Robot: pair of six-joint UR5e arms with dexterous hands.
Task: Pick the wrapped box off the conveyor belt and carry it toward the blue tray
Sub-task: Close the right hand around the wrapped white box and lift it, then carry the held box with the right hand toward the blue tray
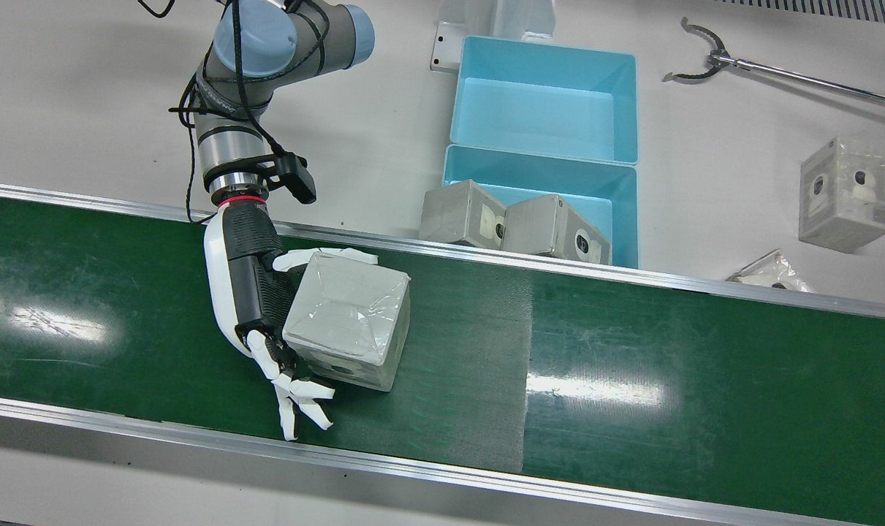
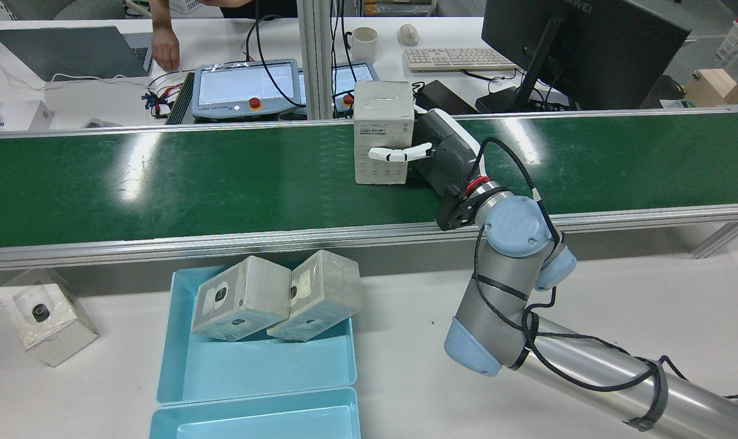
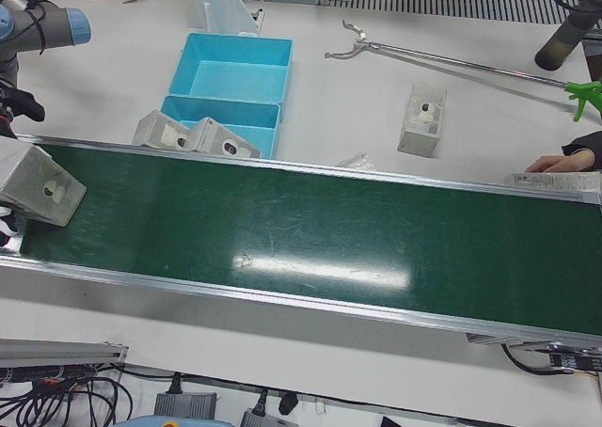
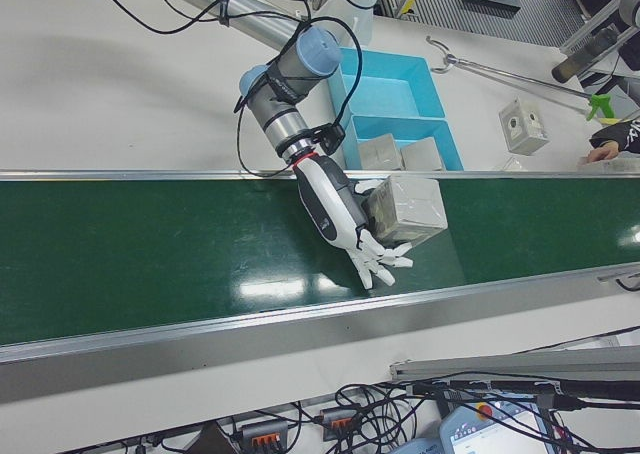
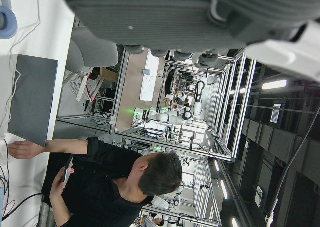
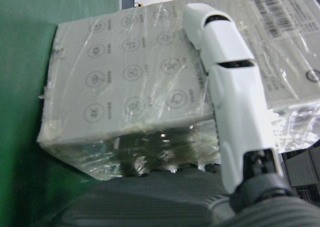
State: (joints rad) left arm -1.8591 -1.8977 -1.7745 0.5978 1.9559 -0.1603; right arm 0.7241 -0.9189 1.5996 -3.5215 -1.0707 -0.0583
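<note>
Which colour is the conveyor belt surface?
Dark green; the conveyor belt shows best in the front view.

Bright, even overhead light fills the station. Broad white glare patches lie on the glossy green belt (image 1: 632,351), at its left end and right of its middle in the front view, and as slanted streaks in the rear view. The white bench (image 1: 742,197) looks nearly washed out, with soft, short shadows. In the right hand view the finger (image 6: 230,87) and the box's film wrap (image 6: 130,97) are close, softly blurred and glinting. The left hand view is dim, lit by far ceiling strips.
</note>
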